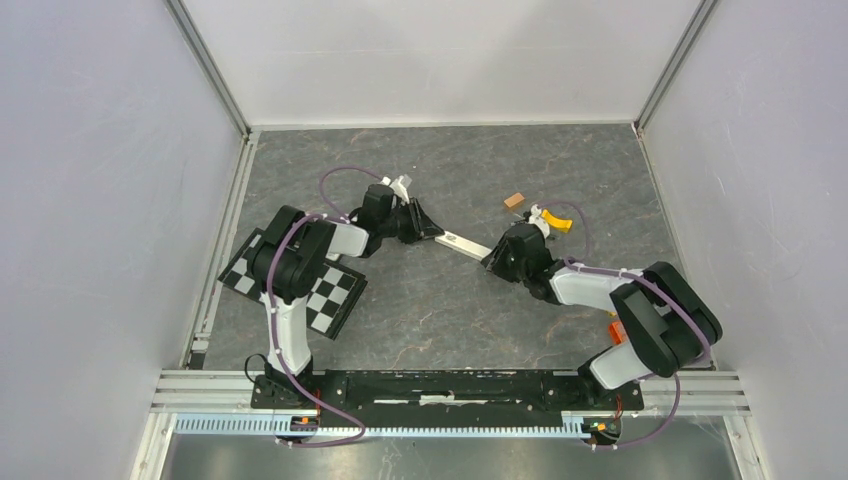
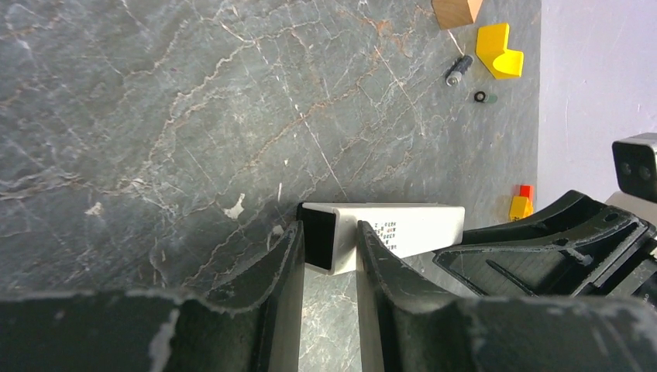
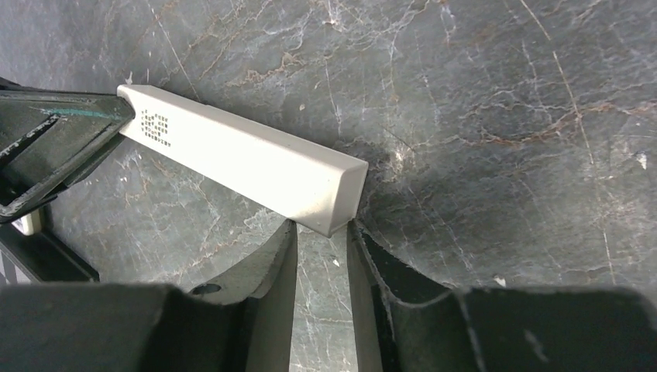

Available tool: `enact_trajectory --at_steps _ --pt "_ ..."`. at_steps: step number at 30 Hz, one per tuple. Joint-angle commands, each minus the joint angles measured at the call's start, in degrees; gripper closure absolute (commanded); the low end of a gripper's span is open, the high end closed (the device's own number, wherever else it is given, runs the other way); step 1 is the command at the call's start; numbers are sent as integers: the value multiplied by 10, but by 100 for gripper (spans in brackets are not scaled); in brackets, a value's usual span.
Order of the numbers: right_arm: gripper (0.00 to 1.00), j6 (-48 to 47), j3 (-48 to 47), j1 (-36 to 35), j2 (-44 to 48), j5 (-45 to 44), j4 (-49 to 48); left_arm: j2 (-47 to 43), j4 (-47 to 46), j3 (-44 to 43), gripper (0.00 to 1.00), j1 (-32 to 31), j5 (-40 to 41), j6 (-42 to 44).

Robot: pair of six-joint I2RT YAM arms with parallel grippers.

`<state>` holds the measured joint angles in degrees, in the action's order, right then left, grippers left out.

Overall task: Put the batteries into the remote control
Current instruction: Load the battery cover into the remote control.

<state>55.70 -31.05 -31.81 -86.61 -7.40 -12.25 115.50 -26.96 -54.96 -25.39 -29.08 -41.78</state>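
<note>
A long narrow white bar (image 1: 462, 243) with a hollow dark end and small print is held between the two arms. My left gripper (image 2: 329, 229) is shut on its hollow end (image 2: 325, 236). My right gripper (image 3: 321, 226) is just slightly open, and only the bar's (image 3: 248, 159) far corner reaches between its fingertips. One battery (image 2: 459, 70), a small dark cylinder, lies on the grey table, with a second small dark piece (image 2: 481, 97) beside it. No remote control with a buttoned face shows in any view.
A brown block (image 2: 455, 9) and a yellow curved piece (image 2: 500, 53) lie near the batteries, at the back right of the table (image 1: 430, 320). A black-and-white checkerboard (image 1: 335, 300) lies at the left. A small orange-red piece (image 2: 521, 203) sits by the right wall.
</note>
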Motion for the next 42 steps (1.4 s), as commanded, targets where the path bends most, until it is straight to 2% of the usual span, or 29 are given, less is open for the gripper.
enact_trajectory --at_steps 1,5,7,10,16,21,26,30,36,42 --pt "62 -43 23 11 -1 19 121 41 188 45 88 -39 -29 17" --pt "44 -72 19 23 42 8 141 28 190 49 83 -38 -29 16" --pt "41 -83 13 32 55 -1 158 18 193 49 78 -37 -30 15" --pt "41 -98 3 40 66 -16 180 -4 193 48 71 -36 -34 9" --pt "41 -108 6 51 77 -32 190 -47 201 49 49 -36 -29 5" --pt "45 -120 2 51 84 -24 175 -59 202 45 39 -36 -29 -3" --pt "43 -159 -28 52 90 -27 178 -70 202 48 33 -35 -19 -15" --pt "42 -188 -52 53 89 -45 186 -85 202 55 35 -36 -5 -28" --pt "49 -241 -88 54 67 -43 190 -86 201 54 52 -36 -10 -39" --pt "54 -265 -114 54 43 -30 184 -83 202 51 59 -36 -12 -44"
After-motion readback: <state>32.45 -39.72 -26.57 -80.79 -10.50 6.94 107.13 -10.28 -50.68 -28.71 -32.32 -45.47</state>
